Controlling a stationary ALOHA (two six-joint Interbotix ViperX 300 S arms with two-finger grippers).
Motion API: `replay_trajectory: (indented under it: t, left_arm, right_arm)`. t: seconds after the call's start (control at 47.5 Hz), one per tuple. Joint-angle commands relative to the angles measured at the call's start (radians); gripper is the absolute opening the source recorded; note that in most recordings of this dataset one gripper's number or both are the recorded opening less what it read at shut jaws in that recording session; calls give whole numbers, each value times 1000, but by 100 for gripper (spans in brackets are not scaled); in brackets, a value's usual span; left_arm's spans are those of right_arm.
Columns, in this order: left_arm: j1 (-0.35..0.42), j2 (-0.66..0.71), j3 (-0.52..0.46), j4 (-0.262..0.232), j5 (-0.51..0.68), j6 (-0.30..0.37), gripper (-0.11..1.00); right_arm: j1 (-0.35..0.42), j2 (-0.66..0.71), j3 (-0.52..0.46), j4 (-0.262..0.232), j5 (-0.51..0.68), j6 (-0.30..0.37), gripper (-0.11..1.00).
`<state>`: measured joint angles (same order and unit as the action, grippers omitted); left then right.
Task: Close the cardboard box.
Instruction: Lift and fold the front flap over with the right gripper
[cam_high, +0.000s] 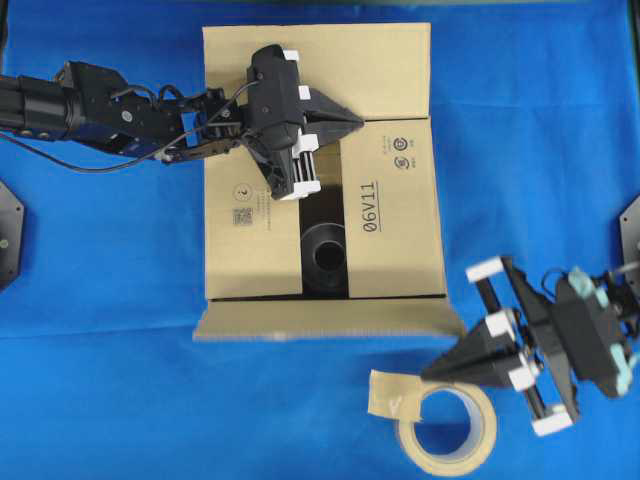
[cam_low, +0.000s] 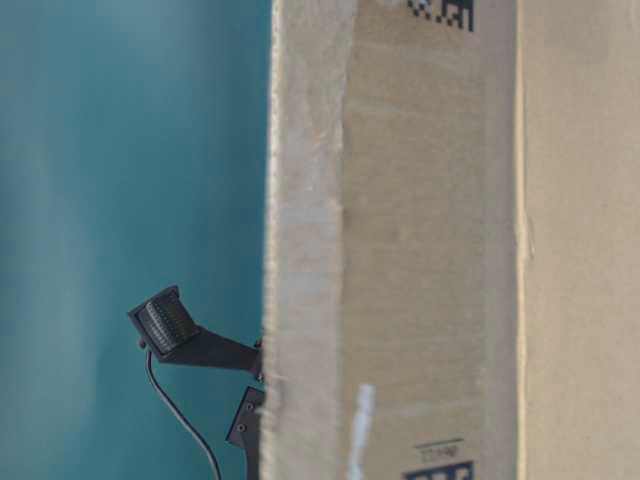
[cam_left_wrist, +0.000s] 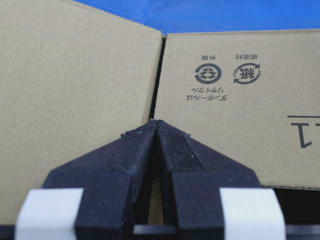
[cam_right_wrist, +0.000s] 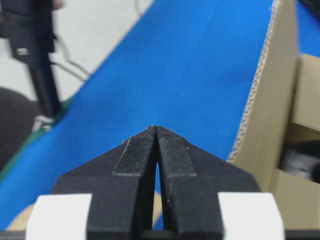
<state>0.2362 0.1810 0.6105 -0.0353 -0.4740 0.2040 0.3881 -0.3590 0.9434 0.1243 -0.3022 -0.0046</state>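
The left tool (cam_high: 352, 121) hides part of the cardboard box (cam_high: 395, 215). In the table-level view the box runs past three edges, its printed squares (cam_low: 442, 11) cropped and blurred.

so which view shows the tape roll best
The overhead view: the tape roll lies on the blue cloth near the right gripper, loose end curling out. The right wrist view may catch a beige sliver; the other two show none.
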Motion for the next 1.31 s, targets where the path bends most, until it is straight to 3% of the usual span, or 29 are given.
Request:
replay_trajectory:
  t: [0.0, 0.358, 0.569, 0.927, 1.285]
  left_arm:
    - [8, -12, -9, 2, -3, 2, 0]
    - [3, -12, -11, 2, -3, -8, 0]
    - [2, -12, -11, 2, -3, -9, 0]
    - [0, -12, -12, 2, -3, -9, 0]
    - [-11, -40, -12, 0, 6, -12, 0]
  right_arm:
    - [-37, -31, -3, 2, -3, 2, 0]
    - [-225, -48, 25, 5, 77, 11, 0]
    - [-305, 12, 48, 49, 78, 11, 0]
    - [-314, 101, 69, 110, 60, 11, 0]
    - [-314, 101, 64, 115, 57, 11, 0]
